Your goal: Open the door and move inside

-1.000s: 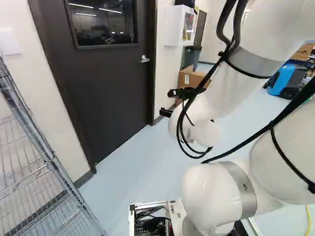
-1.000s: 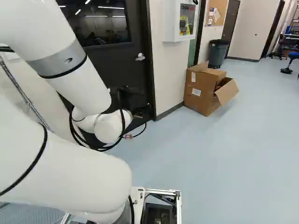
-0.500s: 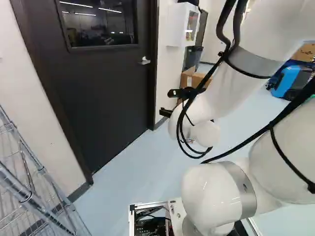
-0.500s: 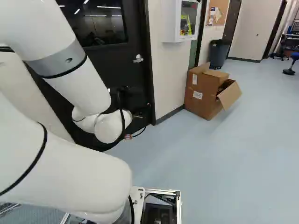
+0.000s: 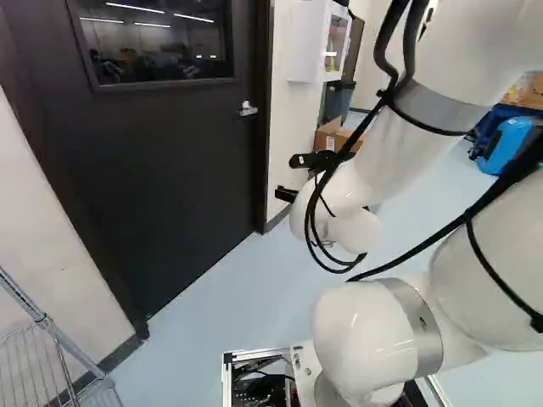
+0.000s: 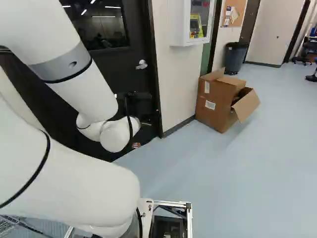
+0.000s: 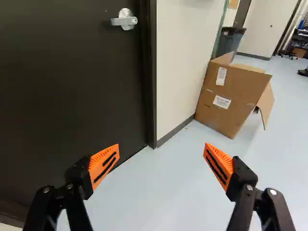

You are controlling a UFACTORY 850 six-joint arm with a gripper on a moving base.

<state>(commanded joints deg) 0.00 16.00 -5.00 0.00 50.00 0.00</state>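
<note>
Handle: a silver metal lever handle [image 7: 126, 20] on the dark door, near the door's edge on the side of the cream wall [image 6: 173, 94]; it lies ahead of the tool [image 5: 285, 177] and well above it, apart from both fingers.
Door: a flat, very dark door [image 5: 170, 170], shut in its dark frame [image 7: 151, 72], with a wide window [image 5: 157, 42] in its upper part that shows reflected ceiling lights.
Tool: in the wrist view, the tool [image 7: 162, 151] stands wide open, its two orange pads [image 7: 103, 163] well apart and nothing held between them; one finger has the door ahead of it, the other points towards the cardboard box.
Arm: the white arm [image 6: 84, 84] reaches forward, black cables looping beside its wrist.
Beside the door: on the cream wall, a white cabinet with a see-through front [image 6: 181, 25]; on the pale blue floor [image 6: 223, 173] below, a brown cardboard box [image 6: 215, 106] with a flap hanging open, next to the wall.
Farther off: a dark grey bin [image 6: 235, 57] beyond the box, and a blue and black machine [image 5: 509, 140] at the right of the left base view.
Other side of the door: a silver wire rack [image 5: 42, 320], at the lower left of the left base view, near the wall.
</note>
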